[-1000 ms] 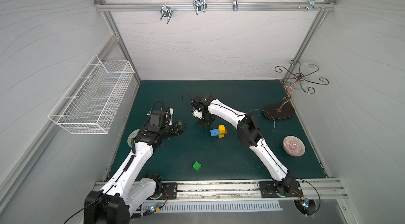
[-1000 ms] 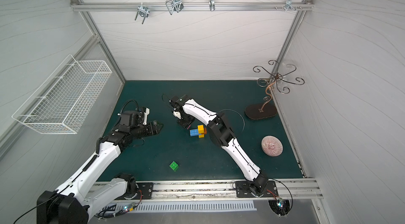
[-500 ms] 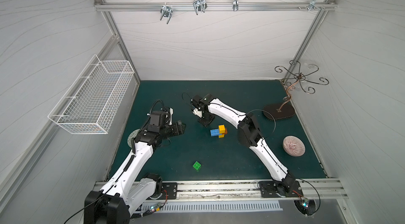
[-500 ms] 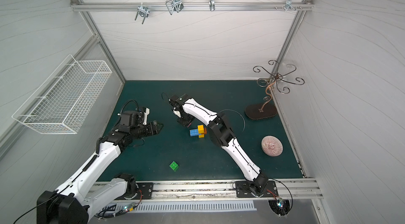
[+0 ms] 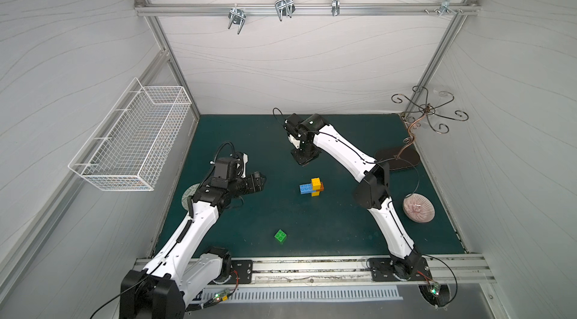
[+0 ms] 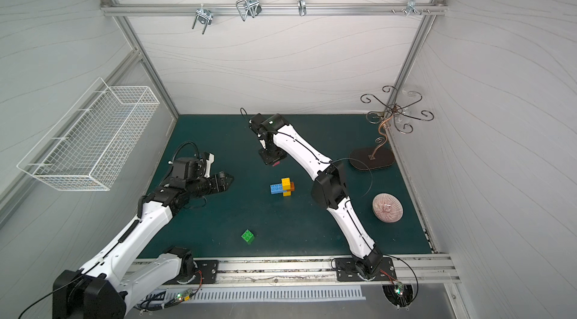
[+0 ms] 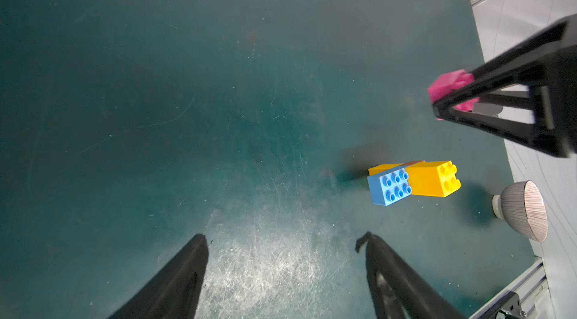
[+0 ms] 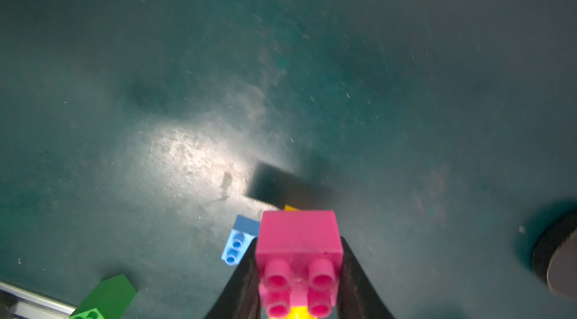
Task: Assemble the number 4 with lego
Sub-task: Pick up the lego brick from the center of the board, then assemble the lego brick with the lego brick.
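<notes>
Joined lego lies on the green mat in both top views: a blue brick (image 5: 305, 188), a yellow brick (image 5: 316, 183) and an orange brick (image 5: 320, 187). The left wrist view shows the blue (image 7: 388, 186) and yellow (image 7: 432, 178) ones. Behind that group, my right gripper (image 5: 305, 159) points down. It is shut on a pink brick (image 8: 298, 239), studs toward the camera, held above the mat. My left gripper (image 7: 284, 237) is open and holds nothing, left of the group. A loose green brick (image 5: 281, 236) lies near the front.
A white wire basket (image 5: 131, 142) hangs on the left wall. A metal hook stand (image 5: 402, 158) stands at the back right. One patterned bowl (image 5: 418, 208) lies right of my right arm, another (image 5: 189, 197) dish is partly hidden under my left arm.
My right gripper, still shut on the pink brick, has moved to the right and toward the back of the picture. The left arm has hardly moved.
</notes>
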`<action>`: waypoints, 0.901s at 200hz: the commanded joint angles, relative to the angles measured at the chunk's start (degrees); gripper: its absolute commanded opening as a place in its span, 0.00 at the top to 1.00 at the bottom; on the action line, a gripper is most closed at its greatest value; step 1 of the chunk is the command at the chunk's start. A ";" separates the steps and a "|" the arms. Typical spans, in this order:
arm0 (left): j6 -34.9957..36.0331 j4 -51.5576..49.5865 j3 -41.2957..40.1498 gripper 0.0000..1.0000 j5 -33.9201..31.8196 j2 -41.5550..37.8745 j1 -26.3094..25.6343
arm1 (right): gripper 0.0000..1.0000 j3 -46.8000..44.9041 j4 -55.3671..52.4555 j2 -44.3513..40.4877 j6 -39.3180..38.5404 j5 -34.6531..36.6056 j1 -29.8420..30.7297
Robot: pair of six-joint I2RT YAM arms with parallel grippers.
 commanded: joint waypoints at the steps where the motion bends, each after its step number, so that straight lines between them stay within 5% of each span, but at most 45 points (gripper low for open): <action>1: 1.81 2.25 3.96 0.18 -0.30 1.92 -2.00 | 0.79 -2.85 -5.61 -4.34 6.91 0.95 0.10; 104: 3.33 5.27 5.27 0.17 -0.10 6.28 -3.52 | 0.83 -23.60 2.54 -16.09 20.68 1.15 2.53; 180: 3.42 5.09 5.05 0.16 -0.05 5.66 -3.52 | 0.83 -32.52 11.34 -20.53 23.99 -0.85 2.57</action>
